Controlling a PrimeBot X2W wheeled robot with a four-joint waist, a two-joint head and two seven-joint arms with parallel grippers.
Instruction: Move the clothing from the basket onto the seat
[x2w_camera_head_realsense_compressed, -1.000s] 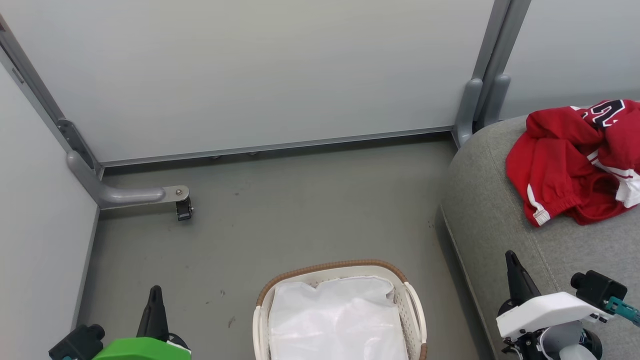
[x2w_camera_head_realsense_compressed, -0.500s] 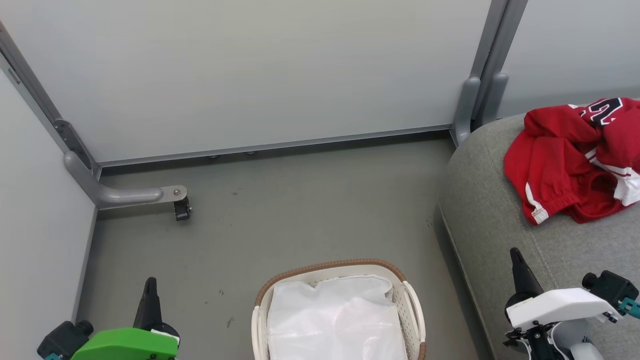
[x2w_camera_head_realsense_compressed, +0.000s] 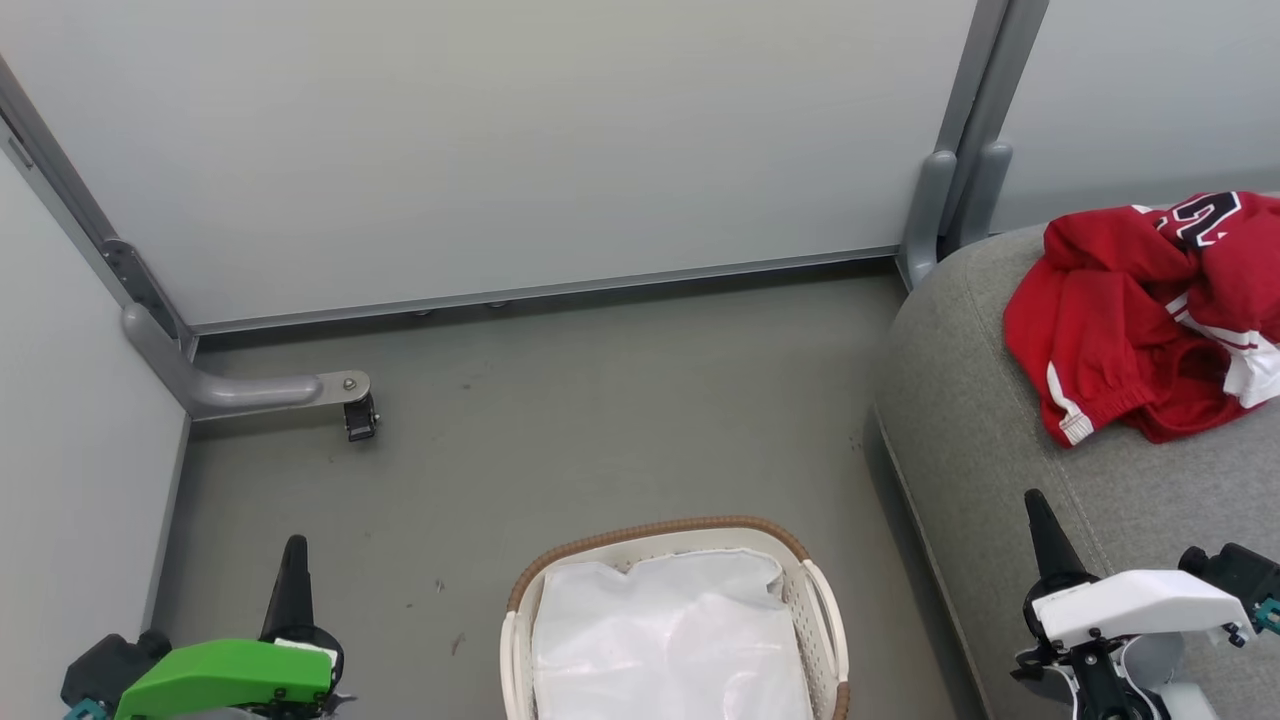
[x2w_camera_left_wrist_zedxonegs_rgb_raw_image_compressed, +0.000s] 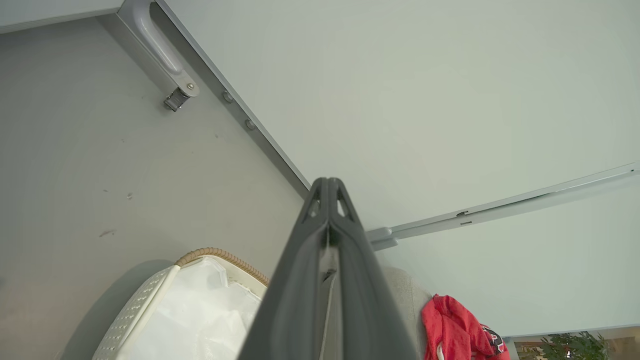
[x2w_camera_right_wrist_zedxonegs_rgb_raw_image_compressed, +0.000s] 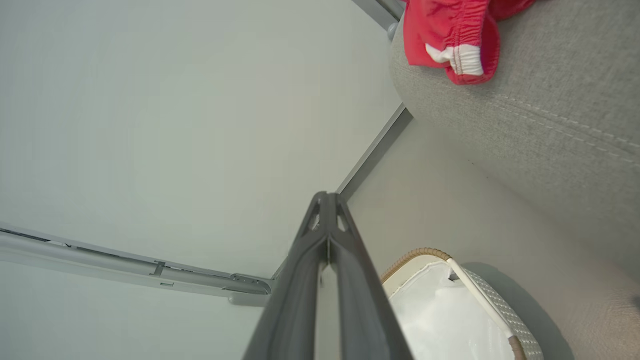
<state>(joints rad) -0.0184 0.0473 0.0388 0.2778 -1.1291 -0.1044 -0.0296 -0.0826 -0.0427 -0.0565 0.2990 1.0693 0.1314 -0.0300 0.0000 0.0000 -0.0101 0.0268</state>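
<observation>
Your left jaws and right jaws: both pressed together | scuffed grey floor (x2w_camera_head_realsense_compressed: 600, 420) between them, pale panel walls (x2w_camera_head_realsense_compressed: 500, 150) ahead | red white-striped clothing (x2w_camera_head_realsense_compressed: 1120, 320) on grey fabric seat (x2w_camera_head_realsense_compressed: 960, 400) past right jaws

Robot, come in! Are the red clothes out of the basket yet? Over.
Left gripper and right gripper shut, empty. Clothing on seat; basket holds just white liner. Nothing in the way.

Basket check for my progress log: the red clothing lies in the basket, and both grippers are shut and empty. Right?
Not quite: the head view shows the red clothing on the grey seat; the basket holds just its white liner. The left gripper and right gripper are shut and empty.
</observation>
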